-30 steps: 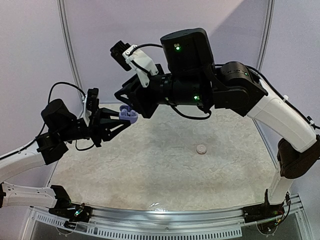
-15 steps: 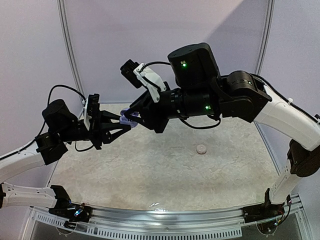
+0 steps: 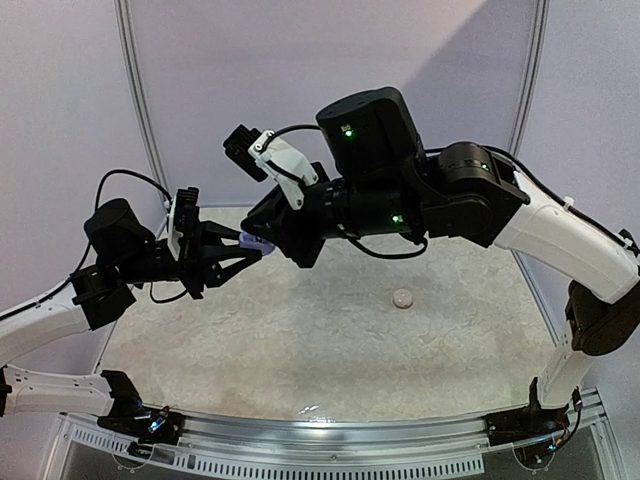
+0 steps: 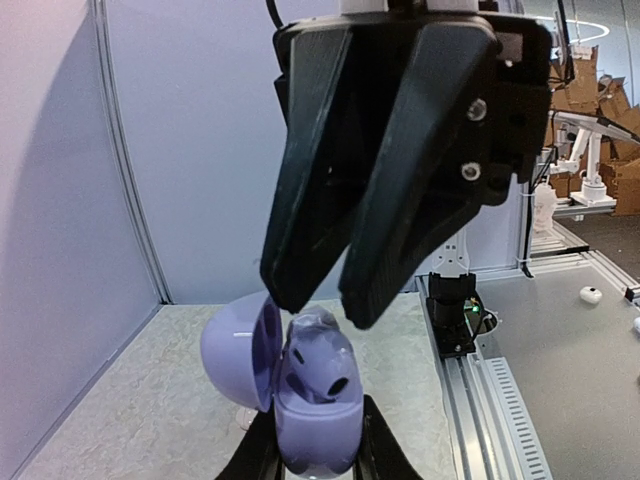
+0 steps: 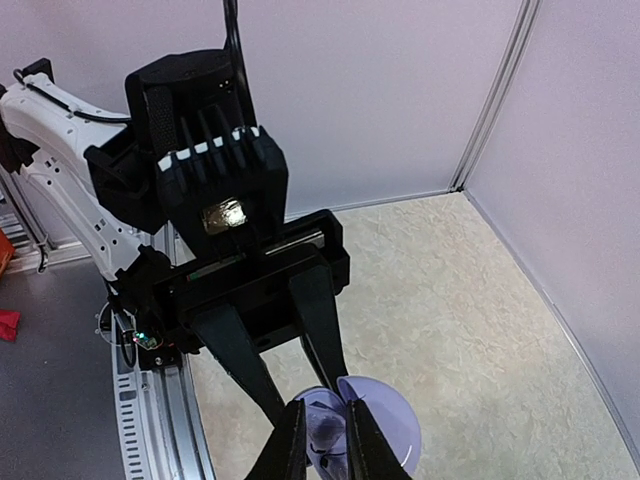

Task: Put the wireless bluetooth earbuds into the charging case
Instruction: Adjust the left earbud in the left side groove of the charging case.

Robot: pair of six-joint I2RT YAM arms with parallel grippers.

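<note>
The pale lavender charging case (image 4: 315,425) is held upright in the air with its lid (image 4: 235,345) swung open to the left; my left gripper (image 4: 315,452) is shut on its base. My right gripper (image 4: 322,310) comes down from above, and its black fingertips pinch the top of an earbud (image 4: 318,326) that stands in the case. In the right wrist view the earbud (image 5: 326,432) fills the narrow gap of the right gripper (image 5: 327,447). From above, the case (image 3: 255,241) shows between both grippers. A small round whitish disc (image 3: 402,297) lies on the table.
The marbled tabletop (image 3: 330,340) has lavender walls behind it and a metal rail (image 3: 330,430) along its near edge. The right arm's bulky wrist (image 3: 370,130) hangs over the table's back left.
My right wrist has shifted back left and down over the case. Its fingers have narrowed onto the earbud. The left arm and the case have stayed put.
</note>
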